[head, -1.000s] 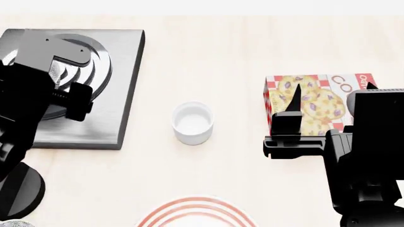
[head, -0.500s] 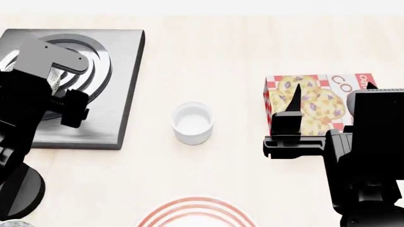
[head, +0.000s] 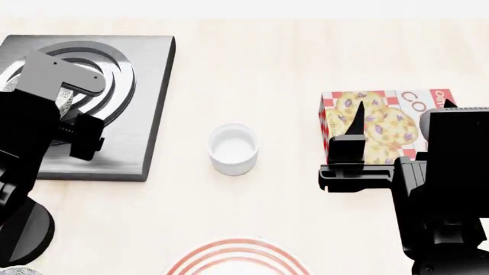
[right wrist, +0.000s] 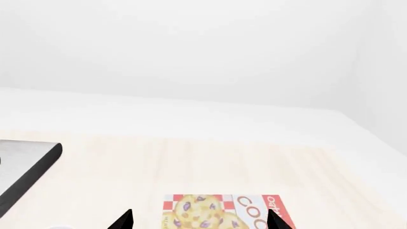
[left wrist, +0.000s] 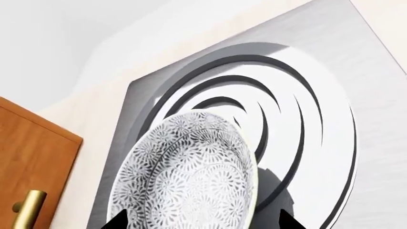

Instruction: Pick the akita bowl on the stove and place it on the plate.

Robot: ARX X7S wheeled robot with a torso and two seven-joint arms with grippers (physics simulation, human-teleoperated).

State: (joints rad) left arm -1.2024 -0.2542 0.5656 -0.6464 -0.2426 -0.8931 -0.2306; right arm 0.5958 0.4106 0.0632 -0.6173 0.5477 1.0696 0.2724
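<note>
The left gripper [left wrist: 200, 220] hangs over the stove [head: 149, 114], tips spread wide either side of the akita bowl [left wrist: 190, 176] on the burner rings. Closing off-centre could tip it. The right gripper [right wrist: 199, 220], open, idles above the cookie box [head: 374, 123].

I've got a small plain white cup [head: 233, 148] upright, mid-table, on the pale wood tabletop [head: 252, 63], well apart from everything else. To its right lies a cookie box [head: 378, 123], flat, red/white checks w/ choc-chip cookie pic; red lettering starts "CO", rest cut off. Same box shows in the right wrist cam [right wrist: 226, 211]. Left wrist cam catches a brown wooden door [left wrist: 32, 167] w/ brass handle [left wrist: 26, 206] in the bkgd.
</note>
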